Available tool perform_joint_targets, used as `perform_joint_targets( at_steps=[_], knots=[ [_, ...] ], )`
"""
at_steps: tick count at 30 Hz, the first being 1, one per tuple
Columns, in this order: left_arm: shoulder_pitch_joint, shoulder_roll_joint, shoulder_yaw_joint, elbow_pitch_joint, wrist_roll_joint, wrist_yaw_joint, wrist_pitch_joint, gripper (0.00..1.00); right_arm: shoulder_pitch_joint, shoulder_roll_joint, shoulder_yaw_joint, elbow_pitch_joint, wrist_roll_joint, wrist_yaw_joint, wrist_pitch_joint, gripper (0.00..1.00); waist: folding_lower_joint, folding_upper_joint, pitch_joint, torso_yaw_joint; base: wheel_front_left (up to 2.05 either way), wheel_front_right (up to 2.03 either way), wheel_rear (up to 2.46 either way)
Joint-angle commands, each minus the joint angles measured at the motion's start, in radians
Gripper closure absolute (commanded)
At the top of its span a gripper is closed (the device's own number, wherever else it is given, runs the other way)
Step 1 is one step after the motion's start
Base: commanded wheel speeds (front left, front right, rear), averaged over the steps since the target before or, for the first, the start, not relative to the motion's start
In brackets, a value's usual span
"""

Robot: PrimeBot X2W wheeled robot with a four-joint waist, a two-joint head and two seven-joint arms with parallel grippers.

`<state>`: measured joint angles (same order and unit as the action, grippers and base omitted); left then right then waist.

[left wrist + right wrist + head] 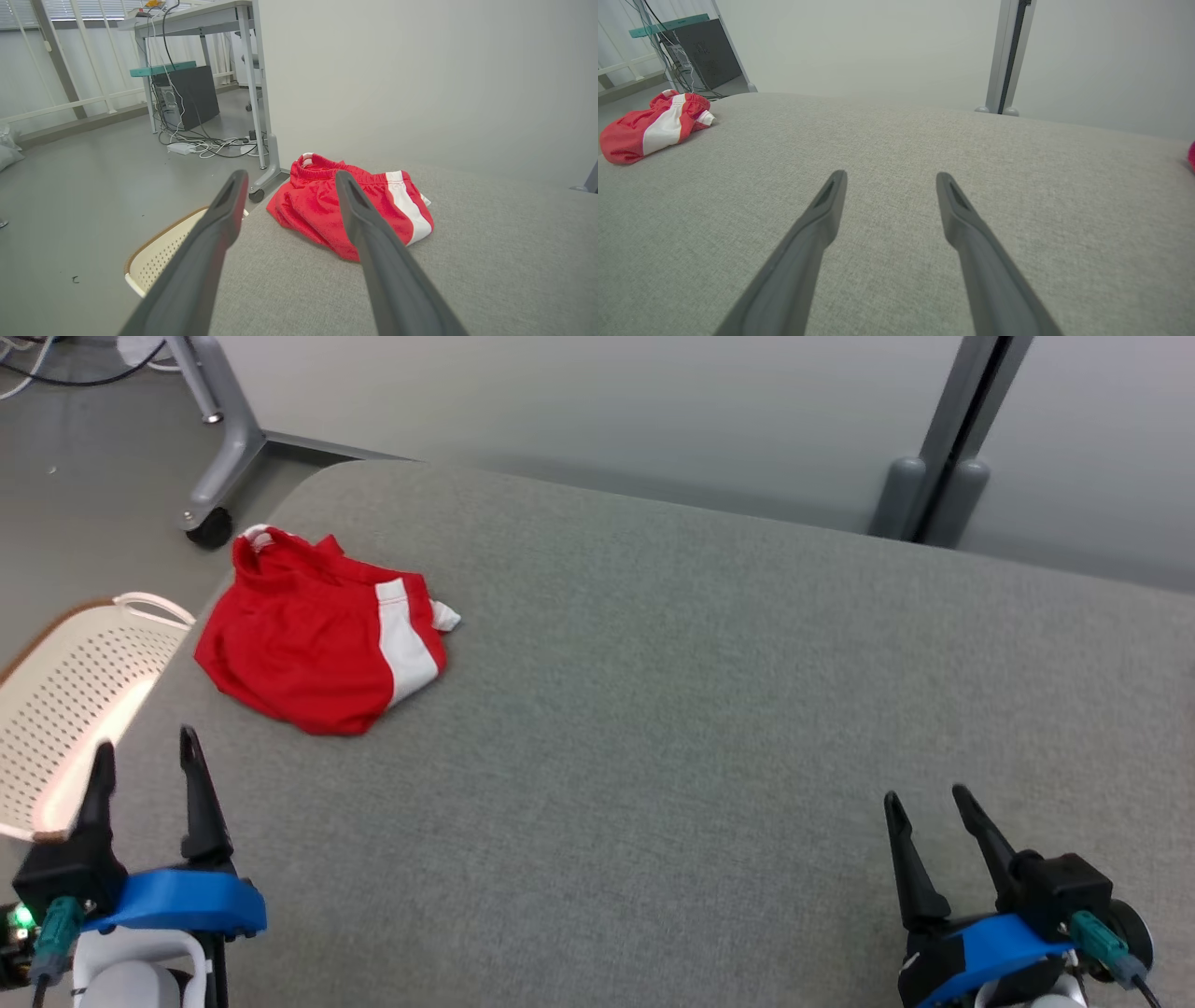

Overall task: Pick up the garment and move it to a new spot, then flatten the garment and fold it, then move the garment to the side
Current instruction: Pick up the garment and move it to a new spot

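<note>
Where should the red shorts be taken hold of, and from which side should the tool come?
Probably at the elastic waistband of the red shorts: it stands up as a thick gathered ridge, while the rest lies flat on the grey surface. Come from above with the open left tool, which is on the shorts' side.

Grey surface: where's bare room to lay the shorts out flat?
The grey surface is bare from the red shorts rightward across the middle and right side, and in front between the left hand and right hand, both open. Crowded at the left corner: shorts near the edge, white basket just off it.
</note>
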<state>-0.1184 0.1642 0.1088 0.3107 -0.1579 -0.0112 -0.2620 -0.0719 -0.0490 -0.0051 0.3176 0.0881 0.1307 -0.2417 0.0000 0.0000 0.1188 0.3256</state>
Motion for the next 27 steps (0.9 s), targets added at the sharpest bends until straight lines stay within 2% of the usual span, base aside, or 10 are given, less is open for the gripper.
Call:
perform_joint_targets(
  at_steps=[1, 6, 15, 22, 27],
  knots=[
    [-0.035, 0.010, 0.002, -0.001, -0.002, -0.002, -0.004, 0.00, -0.016, -0.003, -0.005, -0.013, -0.013, 0.000, 0.005, 0.00, 0.0000, 0.0000, 0.014, -0.011, 0.00, 0.00, 0.00],
    [-0.190, 0.053, 0.028, 0.033, -0.007, -0.007, -0.003, 0.00, -0.055, -0.016, -0.028, -0.088, -0.051, 0.000, 0.035, 0.00, 0.0000, 0.0000, 0.112, -0.084, 0.00, 0.00, 0.00],
    [-0.481, 0.174, 0.065, 0.154, -0.017, -0.025, -0.003, 0.00, -0.120, -0.054, -0.074, -0.249, -0.078, 0.000, 0.086, 0.00, 0.0000, 0.0000, 0.309, -0.206, 0.00, 0.00, 0.00],
    [-0.633, 0.235, 0.052, 0.353, -0.023, -0.048, 0.026, 0.00, -0.137, -0.071, -0.095, -0.348, -0.082, 0.000, 0.116, 0.00, 0.0000, 0.0000, 0.397, -0.245, 0.00, 0.00, 0.00],
    [-0.691, 0.249, 0.024, 0.530, -0.041, -0.077, 0.138, 0.00, -0.140, -0.076, -0.103, -0.391, -0.084, 0.000, 0.134, 0.00, 0.0000, 0.0000, 0.420, -0.249, 0.00, 0.00, 0.00]
  ],
)
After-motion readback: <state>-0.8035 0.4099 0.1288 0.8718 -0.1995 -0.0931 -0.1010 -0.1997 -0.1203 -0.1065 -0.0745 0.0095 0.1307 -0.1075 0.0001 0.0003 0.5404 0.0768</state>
